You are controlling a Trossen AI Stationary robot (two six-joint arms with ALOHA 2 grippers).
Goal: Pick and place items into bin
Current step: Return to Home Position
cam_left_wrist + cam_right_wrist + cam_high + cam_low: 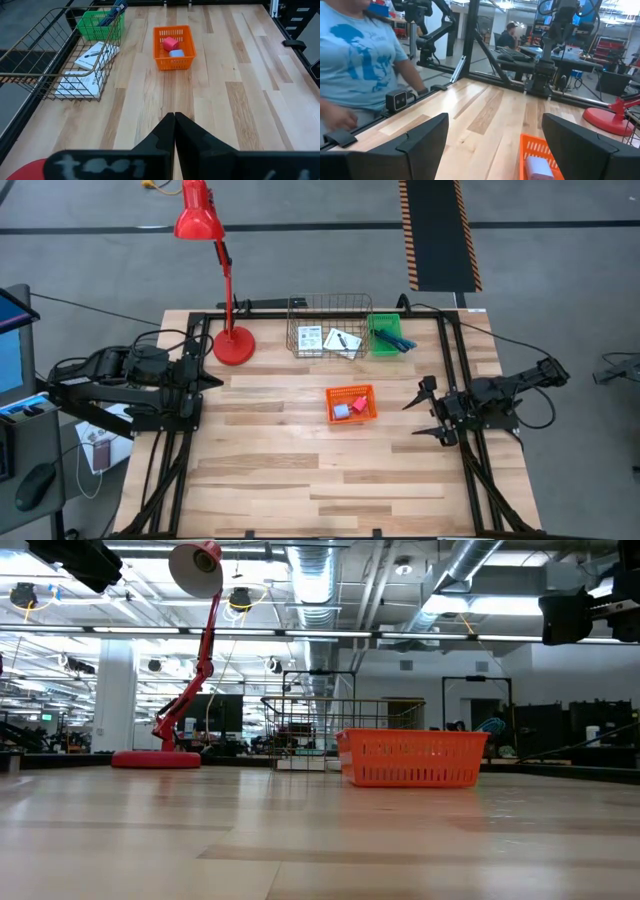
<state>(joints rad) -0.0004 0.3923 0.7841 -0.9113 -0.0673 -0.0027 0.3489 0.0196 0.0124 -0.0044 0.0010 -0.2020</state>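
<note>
Light wooden bench [300,470], two claws. Left claw [207,378] pressed together, at left edge. Right claw [426,411] spread, at right edge. Orange plastic basket [172,62] mid-bench holds one pink piece [170,43] and one pale blue cube [176,53]. Wire basket [330,298] holds two white printed cards [310,338]. Green plastic bin [376,345] beside it holds dark teal sticks [393,338], count unclear. One red desk lamp [233,345].

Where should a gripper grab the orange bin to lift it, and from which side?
Probably from above: pinch one thin upright wall of the orange bin at its rim, one finger inside, one outside. It stands open-topped and flat on the table, so the rim is exposed. Choose a stretch clear of the pink piece and pale blue cube inside.
</note>
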